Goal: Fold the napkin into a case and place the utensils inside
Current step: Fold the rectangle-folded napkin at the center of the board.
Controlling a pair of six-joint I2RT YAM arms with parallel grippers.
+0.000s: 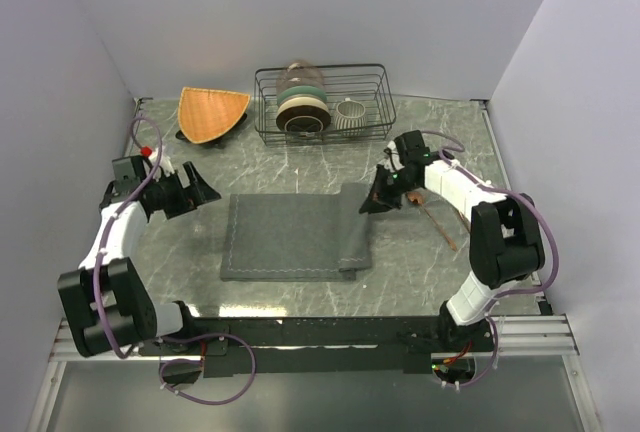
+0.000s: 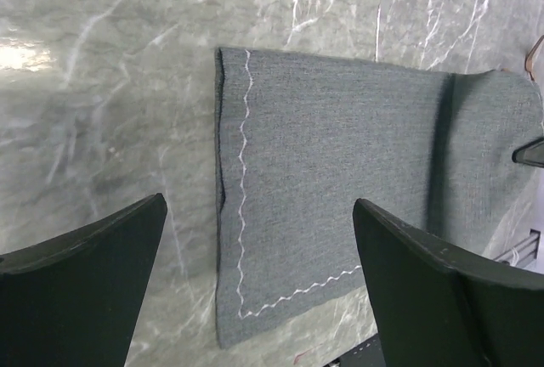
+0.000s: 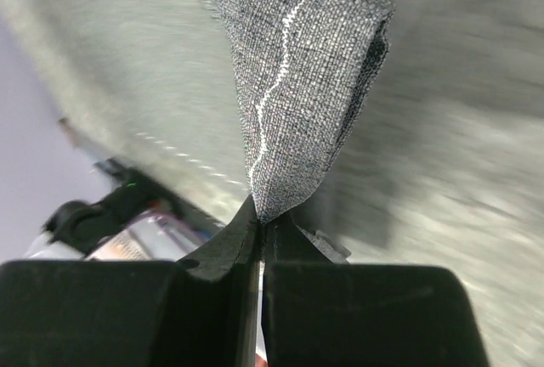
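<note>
Tightly, napkin [image 3: 297, 87] corner within right pincer [image 3: 259, 224]

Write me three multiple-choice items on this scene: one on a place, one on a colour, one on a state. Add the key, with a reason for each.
1. Where does the orange mat lie relative to the wire rack?
A) to its left
B) inside it
C) to its right

2. The wavy stitching on the napkin is:
A) red
B) white
C) yellow

3. The right gripper is:
A) open above the rack
B) resting empty on the table
C) shut on a napkin edge

Key:
1 A: the top view shows the mat beside the rack's left end.
2 B: the left wrist view shows a white line.
3 C: the right wrist view shows cloth pinched between closed jaws.
</note>
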